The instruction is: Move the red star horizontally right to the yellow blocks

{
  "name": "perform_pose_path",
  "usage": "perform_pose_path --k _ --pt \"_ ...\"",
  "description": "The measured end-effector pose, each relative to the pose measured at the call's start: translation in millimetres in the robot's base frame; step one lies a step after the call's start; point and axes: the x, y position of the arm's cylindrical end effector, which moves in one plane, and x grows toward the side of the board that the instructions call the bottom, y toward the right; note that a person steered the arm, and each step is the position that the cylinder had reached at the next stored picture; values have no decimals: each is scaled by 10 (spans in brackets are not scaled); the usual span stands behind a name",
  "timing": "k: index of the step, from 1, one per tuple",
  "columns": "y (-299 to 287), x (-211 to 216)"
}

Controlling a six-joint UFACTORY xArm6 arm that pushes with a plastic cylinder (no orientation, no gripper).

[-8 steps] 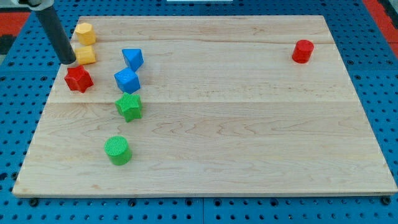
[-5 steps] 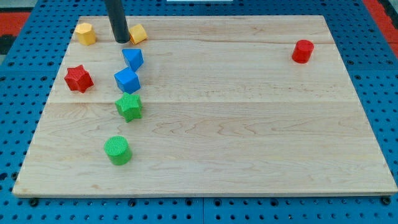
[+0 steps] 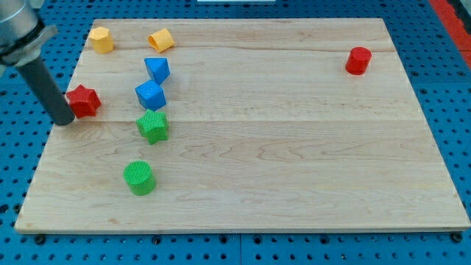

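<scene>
The red star (image 3: 84, 101) lies near the board's left edge. My tip (image 3: 65, 121) is just to its lower left, close against it or touching; I cannot tell which. Two yellow blocks sit at the view's top left: one (image 3: 101, 39) near the corner, the other (image 3: 160, 40) to its right. Both are above the red star and apart from it.
Two blue blocks (image 3: 157, 70) (image 3: 150, 95) stand right of the red star. A green star (image 3: 152, 126) and a green cylinder (image 3: 138, 177) lie below them. A red cylinder (image 3: 358, 60) sits at the top right. The wooden board (image 3: 294, 147) rests on a blue pegboard.
My tip moved from the top beside the yellow blocks down to the left, next to the red star. The red star shifted slightly left and down. One yellow block was earlier pushed right.
</scene>
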Motion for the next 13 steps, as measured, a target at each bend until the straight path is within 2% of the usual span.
perform_pose_path --k 1,2,3,4,5,6,7,9,13 --pt "85 -537" --pt "168 -318" --pt "210 174" --pt "426 -166" --pt "417 -810" --pt "556 -1081" --pt "470 -1009" --pt "557 -1233" --pt "3081 -1614"
